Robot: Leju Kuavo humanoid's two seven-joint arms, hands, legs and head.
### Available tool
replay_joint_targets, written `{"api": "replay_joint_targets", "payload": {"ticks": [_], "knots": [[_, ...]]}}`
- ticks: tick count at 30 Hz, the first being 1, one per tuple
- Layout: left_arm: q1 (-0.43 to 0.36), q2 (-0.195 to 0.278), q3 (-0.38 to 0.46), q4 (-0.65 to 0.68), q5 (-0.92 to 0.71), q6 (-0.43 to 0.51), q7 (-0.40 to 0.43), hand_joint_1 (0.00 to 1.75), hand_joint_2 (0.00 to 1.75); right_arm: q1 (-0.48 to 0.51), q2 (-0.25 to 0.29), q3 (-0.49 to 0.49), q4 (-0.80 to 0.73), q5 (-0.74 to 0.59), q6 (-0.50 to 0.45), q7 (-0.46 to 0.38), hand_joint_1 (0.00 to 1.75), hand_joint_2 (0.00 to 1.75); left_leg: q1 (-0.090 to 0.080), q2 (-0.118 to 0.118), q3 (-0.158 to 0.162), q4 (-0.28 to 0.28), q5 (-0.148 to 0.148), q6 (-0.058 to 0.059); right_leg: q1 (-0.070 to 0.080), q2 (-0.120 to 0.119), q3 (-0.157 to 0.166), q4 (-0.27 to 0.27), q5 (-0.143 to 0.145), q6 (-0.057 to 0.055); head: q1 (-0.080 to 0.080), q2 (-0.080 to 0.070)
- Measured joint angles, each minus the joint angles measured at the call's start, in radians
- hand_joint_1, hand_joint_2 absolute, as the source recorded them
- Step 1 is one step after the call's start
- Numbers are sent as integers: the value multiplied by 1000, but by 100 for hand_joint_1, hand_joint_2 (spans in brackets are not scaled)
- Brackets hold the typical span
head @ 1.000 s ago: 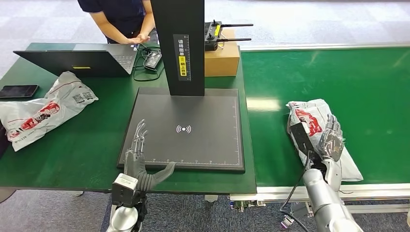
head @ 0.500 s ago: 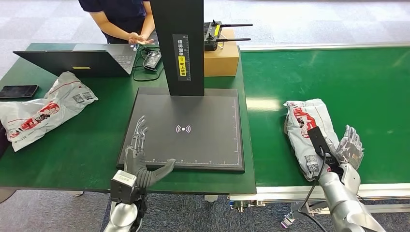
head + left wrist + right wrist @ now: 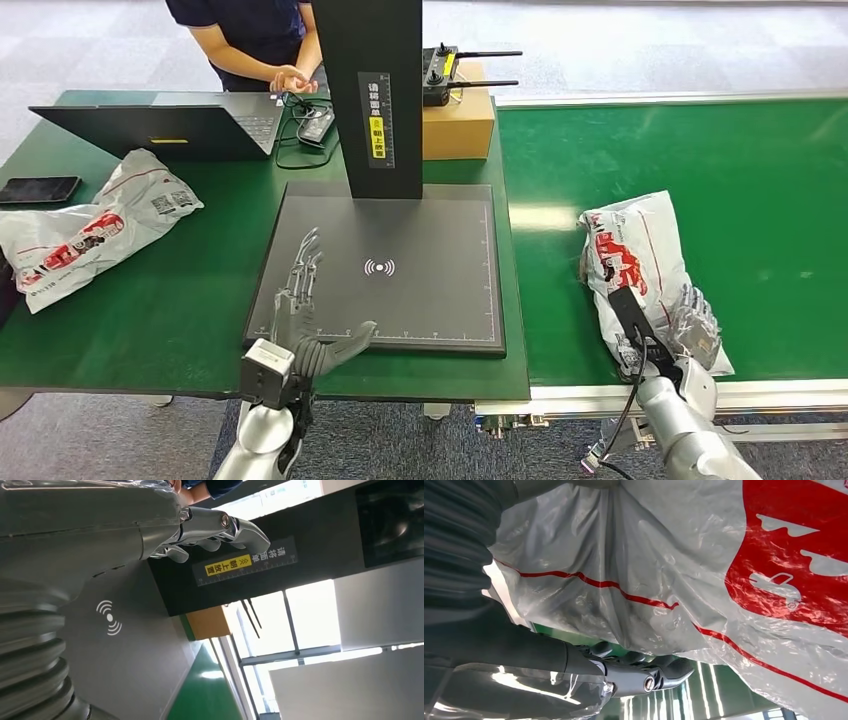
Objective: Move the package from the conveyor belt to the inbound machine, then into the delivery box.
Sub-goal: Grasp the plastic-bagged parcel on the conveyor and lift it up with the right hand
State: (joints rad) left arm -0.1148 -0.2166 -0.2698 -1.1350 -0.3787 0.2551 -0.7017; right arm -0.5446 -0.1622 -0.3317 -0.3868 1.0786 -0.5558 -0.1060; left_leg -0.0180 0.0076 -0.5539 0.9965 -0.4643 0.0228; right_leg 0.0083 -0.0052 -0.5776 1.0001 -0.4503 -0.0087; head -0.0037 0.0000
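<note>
The crinkled white plastic package with red print (image 3: 634, 262) lies on the green conveyor belt (image 3: 740, 170), near its front edge. The right hand (image 3: 693, 328) lies against the package's near end, fingers along its right side; whether it grips, I cannot tell. The left hand (image 3: 303, 305), fingers spread and empty, hovers over the black inbound machine plate (image 3: 430, 270) near its front left corner.

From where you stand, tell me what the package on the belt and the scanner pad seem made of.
Package: thin glossy plastic film, probably a poly mailer, since it is crinkled, shiny and printed red. Scanner pad: matte black, smooth, flat and rigid-looking; plastic or coated metal, cannot tell which.
</note>
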Motion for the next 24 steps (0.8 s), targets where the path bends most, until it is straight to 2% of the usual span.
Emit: {"api": "replay_joint_targets", "payload": {"ticks": [4, 5, 6, 9, 10, 15, 24], "knots": [[-14, 0, -8, 16, 8, -3, 0, 0, 175, 10, 13, 0, 0, 4, 16, -2, 0, 175, 0, 0, 2, 0, 0, 0, 0, 0, 2, 0, 0, 0, 0, 0], [-18, 0, -10, 21, 12, -4, 0, 0, 175, 12, 16, 0, 0, 5, 24, -3, 6, 175, 0, 0, 2, 0, 0, 0, 0, 0, 2, 0, 0, 0, 0, 0], [-21, 0, -13, 25, 16, -6, 0, 0, 175, 13, 18, 0, 0, 6, 31, -5, 29, 175, 0, 0, 3, 0, 0, 0, 0, 0, 3, 0, 0, 0, 0, 0], [-28, 0, -22, 36, 25, -7, 0, 0, 175, 19, 25, 0, 0, 9, 40, -13, 123, 175, 0, 0, 4, 0, 0, 0, 0, 0, 4, 0, 0, 0, 0, 0], [-29, 0, -24, 39, 27, -7, 0, 0, 175, 22, 28, 0, 0, 11, 40, -15, 134, 175, 0, 0, 5, 0, 0, 0, 0, 0, 5, 0, 0, 0, 0, 0], [-30, 1, -34, 52, 40, 4, 0, 0, 175, 37, 40, 0, -5, 18, 38, -27, 156, 175, 0, 1, 5, 0, 0, 0, 0, 0, 6, 0, 0, 0, 0, 0], [-29, 6, -50, 65, 54, 25, 0, 0, 175, 44, 52, 2, -38, 25, 30, -61, 159, 175, 0, 1, 5, 0, 0, 0, 0, 0, 6, 0, 0, 0, 0, 0]]}}
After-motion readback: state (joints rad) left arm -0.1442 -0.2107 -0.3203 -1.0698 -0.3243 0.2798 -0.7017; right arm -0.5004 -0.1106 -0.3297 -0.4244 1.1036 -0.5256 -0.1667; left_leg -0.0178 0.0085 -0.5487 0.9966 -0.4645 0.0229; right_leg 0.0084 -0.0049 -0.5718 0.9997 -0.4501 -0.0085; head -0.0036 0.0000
